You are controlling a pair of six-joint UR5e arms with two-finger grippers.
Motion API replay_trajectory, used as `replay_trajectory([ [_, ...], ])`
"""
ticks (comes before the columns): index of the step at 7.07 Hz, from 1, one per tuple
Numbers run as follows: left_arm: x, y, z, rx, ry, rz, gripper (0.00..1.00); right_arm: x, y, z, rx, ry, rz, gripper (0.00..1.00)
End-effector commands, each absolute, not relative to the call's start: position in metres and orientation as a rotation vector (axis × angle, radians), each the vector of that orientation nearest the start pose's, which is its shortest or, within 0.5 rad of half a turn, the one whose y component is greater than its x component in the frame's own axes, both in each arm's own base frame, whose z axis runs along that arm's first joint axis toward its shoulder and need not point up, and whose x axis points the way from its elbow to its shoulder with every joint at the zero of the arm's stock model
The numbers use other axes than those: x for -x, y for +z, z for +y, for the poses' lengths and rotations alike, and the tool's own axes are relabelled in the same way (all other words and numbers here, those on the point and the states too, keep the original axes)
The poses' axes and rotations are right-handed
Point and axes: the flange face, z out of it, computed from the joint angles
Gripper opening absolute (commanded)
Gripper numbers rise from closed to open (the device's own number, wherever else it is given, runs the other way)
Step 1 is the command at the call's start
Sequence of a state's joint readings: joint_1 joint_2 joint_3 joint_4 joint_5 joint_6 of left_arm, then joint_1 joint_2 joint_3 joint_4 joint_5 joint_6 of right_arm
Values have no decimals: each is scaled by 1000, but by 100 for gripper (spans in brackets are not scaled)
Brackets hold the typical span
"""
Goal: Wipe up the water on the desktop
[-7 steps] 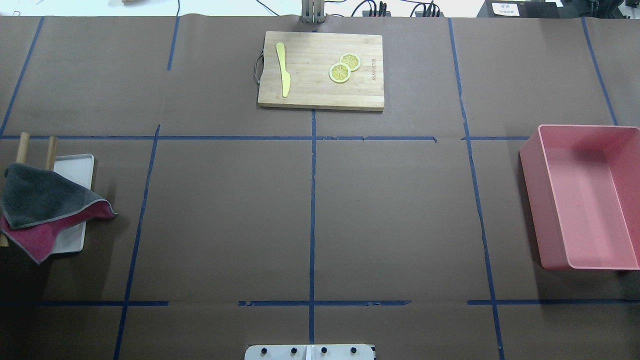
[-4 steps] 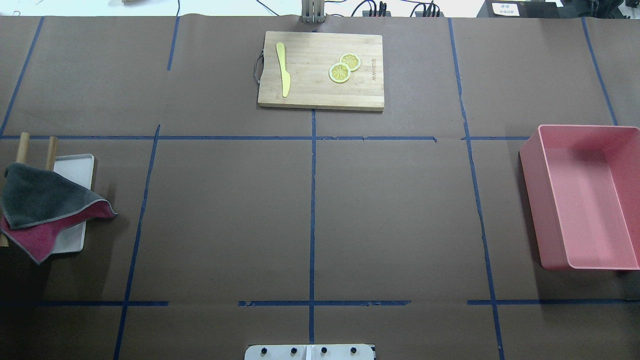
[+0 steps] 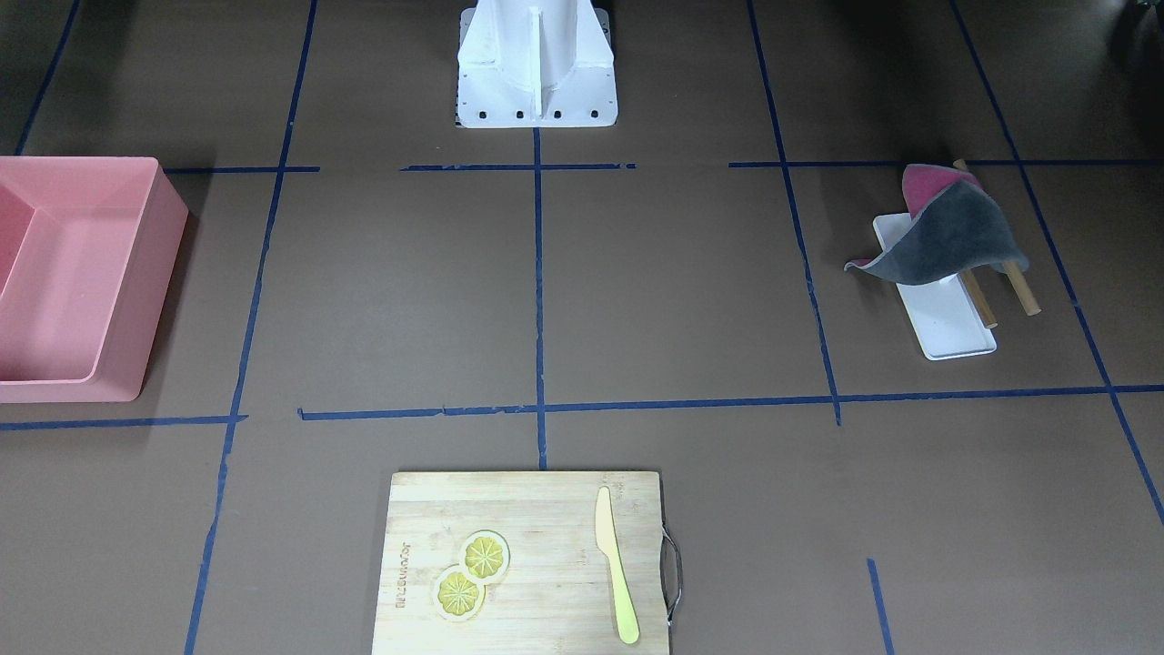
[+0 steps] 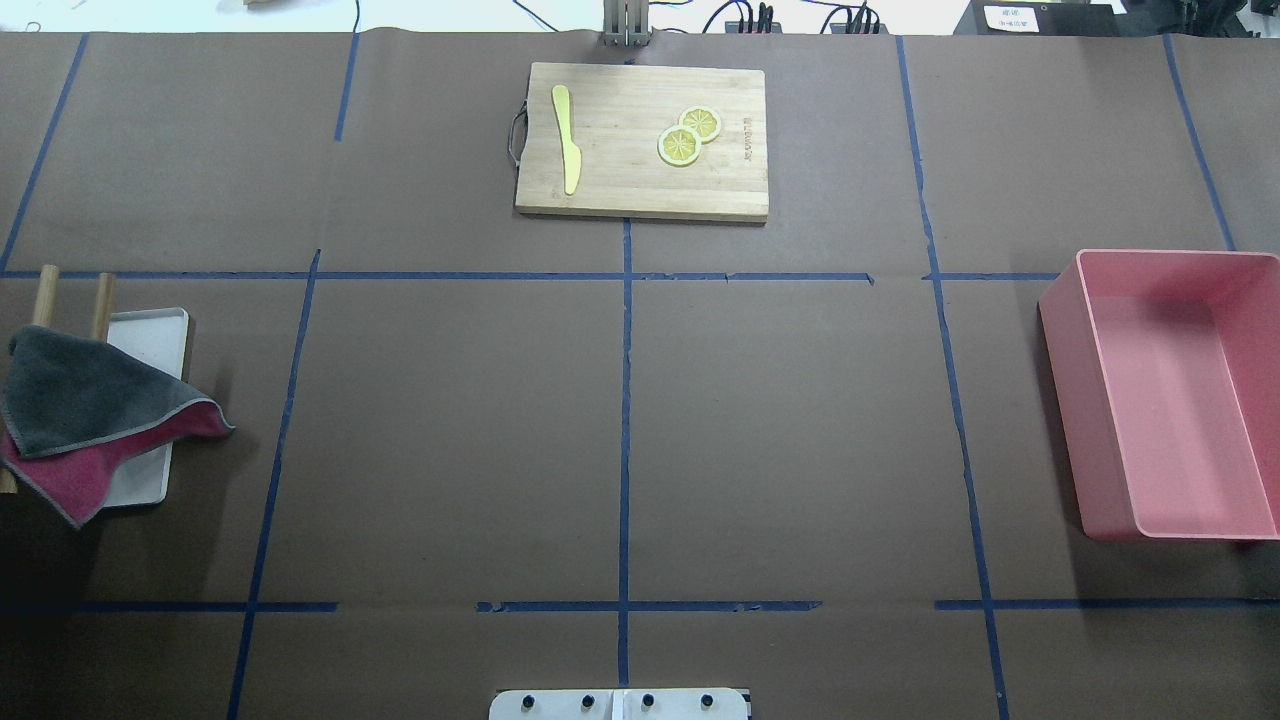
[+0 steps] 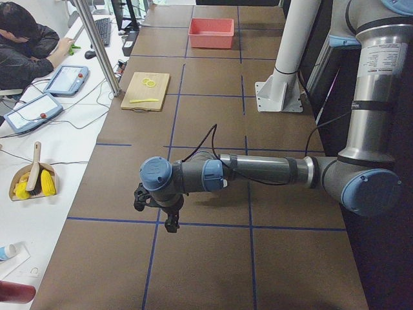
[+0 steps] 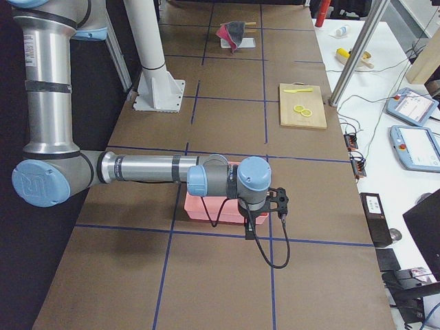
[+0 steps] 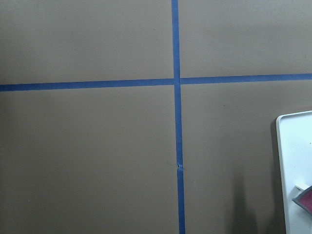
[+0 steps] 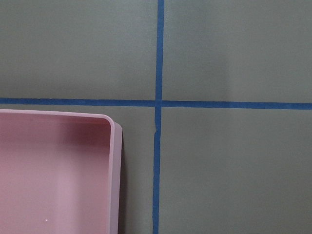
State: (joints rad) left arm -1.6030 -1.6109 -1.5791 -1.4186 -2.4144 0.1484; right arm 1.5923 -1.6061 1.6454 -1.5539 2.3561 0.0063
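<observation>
Evidently my cloth (image 4: 90, 410) lies mid-left over a tray and rods for easy grabbing; left gripper (image 5: 170, 221), right gripper (image 6: 249, 232) jaws I cannot tell.

One desktop (image 4: 450, 430) is carrying one board (image 4: 640, 185), which is holding one knife (image 4: 567, 140) and two lemon slices (image 4: 680, 147) (image 4: 701, 123). One pink bin (image 4: 1160, 256) is sitting at one end; at the other, one white tray (image 4: 150, 340), one cloth (image 4: 80, 400) and two wooden rods (image 4: 45, 290) (image 4: 102, 300) are lying together. Two arms, left (image 5: 258, 171) and right (image 6: 144, 168), are reaching over the surface, and one white pedestal (image 3: 536, 64) is standing by. One person (image 5: 26, 45) is sitting beside two tablets (image 5: 73, 79) (image 5: 32, 111).
</observation>
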Motion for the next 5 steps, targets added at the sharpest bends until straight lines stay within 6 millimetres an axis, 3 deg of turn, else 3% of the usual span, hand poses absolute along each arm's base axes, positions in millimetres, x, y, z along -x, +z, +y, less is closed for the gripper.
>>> replay_trajectory([
  [1,75,613,-497,-34,86,844,100,-73,634,-479,-64,2,-785,100],
  [2,75,592,-488,-50,44,842,100,-73,633,-479,-65,3,-786,100],
  [3,69,559,-477,-70,-6,864,100,-73,633,-479,-66,2,-789,100],
  [4,57,532,-473,-55,-64,934,100,-72,629,-480,-72,-1,-803,100],
  [5,28,525,-466,5,-75,978,100,-71,629,-480,-72,-4,-804,100],
])
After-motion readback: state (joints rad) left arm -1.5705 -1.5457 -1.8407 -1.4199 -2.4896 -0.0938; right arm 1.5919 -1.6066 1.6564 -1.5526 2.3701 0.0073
